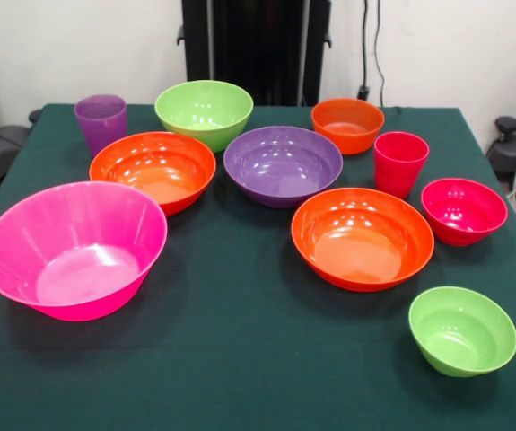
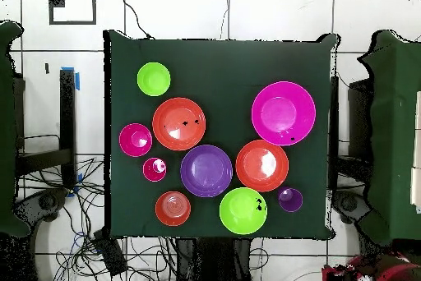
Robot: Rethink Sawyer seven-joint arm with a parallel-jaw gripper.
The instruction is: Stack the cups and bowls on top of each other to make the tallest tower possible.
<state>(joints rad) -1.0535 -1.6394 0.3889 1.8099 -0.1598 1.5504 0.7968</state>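
**No tower yet: we start with a wide base**

In the front view, nothing is stacked. All ten pieces stand apart and upright on the green table (image 1: 240, 359). The big pink bowl (image 1: 74, 249) sits by the left edge. Behind it come an orange bowl (image 1: 153, 169) and the purple cup (image 1: 100, 121) near the far left corner. Along the far edge stand a lime bowl (image 1: 204, 112) and a small orange bowl (image 1: 347, 124). The purple bowl (image 1: 283, 164) holds the middle, with a second wide orange bowl (image 1: 362, 237) in front of it. The red cup (image 1: 400, 162) and red-pink bowl (image 1: 464, 210) stand toward the right edge, and a small lime bowl (image 1: 462, 329) sits near the right front corner. The gripper does not show here, so we cannot say how its fingers stand.

In the overhead view, the same spread shows: the pink bowl (image 2: 283, 112) is close to an orange bowl, and the purple bowl (image 2: 205, 170) nearly touches the orange bowl (image 2: 261, 165) beside it. No gripper shows here either.

We judge the first step is choosing a base. For height we would avoid deep nesting, pick the big pink bowl first, and grip by the rim, as the glossy walls likely slip.
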